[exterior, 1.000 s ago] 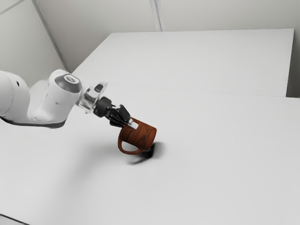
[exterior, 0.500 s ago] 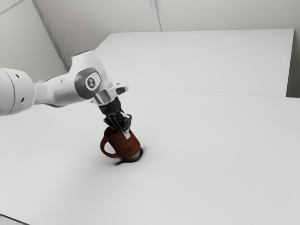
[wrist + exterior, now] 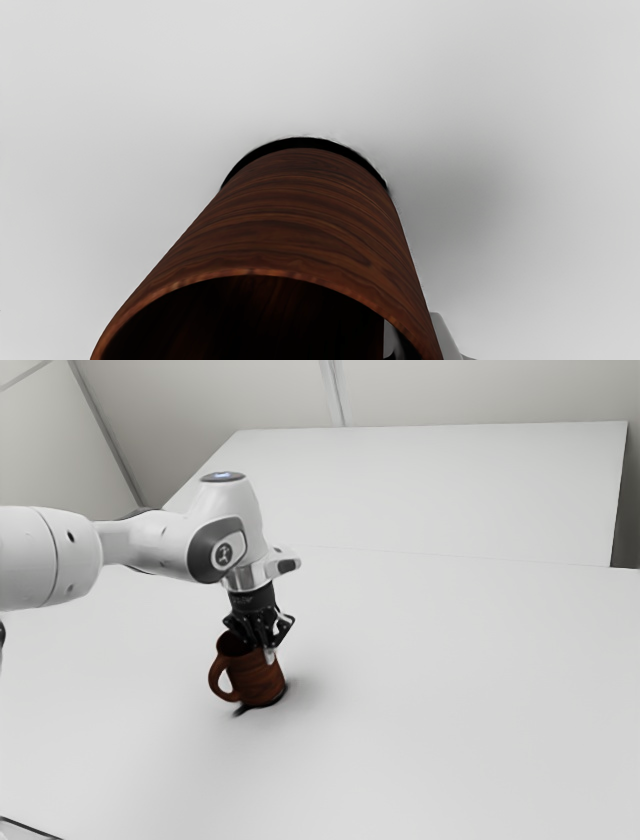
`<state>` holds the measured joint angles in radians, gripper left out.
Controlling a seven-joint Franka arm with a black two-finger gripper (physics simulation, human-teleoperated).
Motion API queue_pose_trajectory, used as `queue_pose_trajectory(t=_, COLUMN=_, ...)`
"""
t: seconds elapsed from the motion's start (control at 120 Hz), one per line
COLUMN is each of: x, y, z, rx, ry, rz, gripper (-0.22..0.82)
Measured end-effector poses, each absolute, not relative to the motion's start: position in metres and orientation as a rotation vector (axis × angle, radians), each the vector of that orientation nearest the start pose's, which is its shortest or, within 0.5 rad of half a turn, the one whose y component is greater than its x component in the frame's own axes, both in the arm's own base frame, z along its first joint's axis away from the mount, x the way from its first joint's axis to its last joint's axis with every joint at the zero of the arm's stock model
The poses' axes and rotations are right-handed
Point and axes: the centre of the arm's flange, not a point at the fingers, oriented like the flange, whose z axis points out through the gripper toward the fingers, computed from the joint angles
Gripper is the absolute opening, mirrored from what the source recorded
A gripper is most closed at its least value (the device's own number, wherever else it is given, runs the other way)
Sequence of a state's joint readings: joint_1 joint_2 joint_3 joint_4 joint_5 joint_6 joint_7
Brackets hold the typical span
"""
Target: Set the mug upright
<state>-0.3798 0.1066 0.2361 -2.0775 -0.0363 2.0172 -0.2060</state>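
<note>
The end effector [image 3: 262, 651] is pinching the mug [image 3: 258, 680] by its wall, from inside and out; the mug is leaning slightly beneath it, base close to the counter [image 3: 420, 720]; probably stiff and smooth, it is likely needing a firm rim hold against slipping.

You've got bright, pretty even light across the pale tabletop [image 3: 450, 690], source hard to pin down. You get a soft, hazy shadow beside the mug [image 3: 257, 682], plus a darker smear at its base. In your wrist view its inside goes nearly black, while the rim catches a dull warm sheen.
</note>
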Motion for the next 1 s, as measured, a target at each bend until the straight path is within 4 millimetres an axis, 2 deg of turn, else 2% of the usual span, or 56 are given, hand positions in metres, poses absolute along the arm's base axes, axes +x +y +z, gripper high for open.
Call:
queue_pose_trajectory(t=0.092, x=0.539, y=-0.082, z=0.362, rx=-3.085, ry=-0.192, rz=0.272, gripper=-0.17)
queue_pose_trajectory(t=0.258, x=0.538, y=-0.082, z=0.361, rx=-3.071, ry=-0.298, rz=0.288, gripper=0.20)
queue_pose_trajectory(t=0.375, x=0.538, y=-0.081, z=0.365, rx=-3.069, ry=-0.358, rz=0.286, gripper=0.37)
queue_pose_trajectory(t=0.5, x=0.538, y=-0.080, z=0.375, rx=-3.067, ry=-0.407, rz=0.282, gripper=0.48)
queue_pose_trajectory(t=0.658, x=0.535, y=-0.080, z=0.398, rx=-3.072, ry=-0.448, rz=0.266, gripper=0.54)
queue_pose_trajectory(t=0.833, x=0.533, y=-0.079, z=0.443, rx=-3.097, ry=-0.465, rz=0.201, gripper=0.58)
queue_pose_trajectory(t=1.0, x=0.556, y=-0.078, z=0.527, rx=-3.125, ry=-0.333, rz=-0.016, gripper=0.59)
